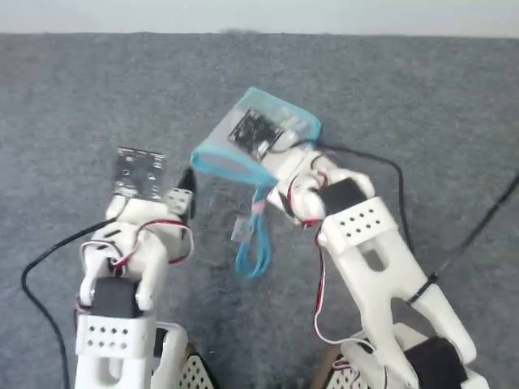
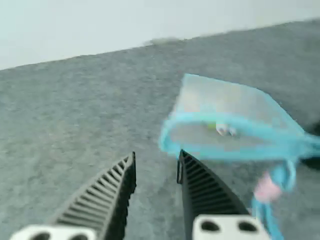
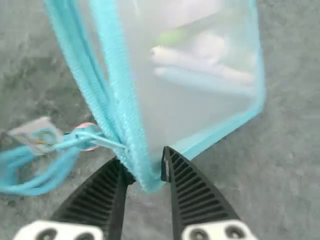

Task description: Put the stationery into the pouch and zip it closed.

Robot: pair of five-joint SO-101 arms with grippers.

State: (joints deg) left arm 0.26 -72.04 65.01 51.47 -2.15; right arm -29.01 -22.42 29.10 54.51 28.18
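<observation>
Blue-edged clear pouch (image 1: 259,138) is held up off the grey carpet (image 1: 422,97) by the right gripper (image 3: 145,165). It is clamped on the corner at the zip end, probably to keep the mouth steady for zipping. What seem to be pens (image 3: 200,65) lie inside. The mouth gapes toward the left gripper (image 2: 156,160), which is parted and empty, raised just beside the pouch. The right arm stretches forward, and a blue cord (image 1: 255,243) hangs beneath it.
</observation>
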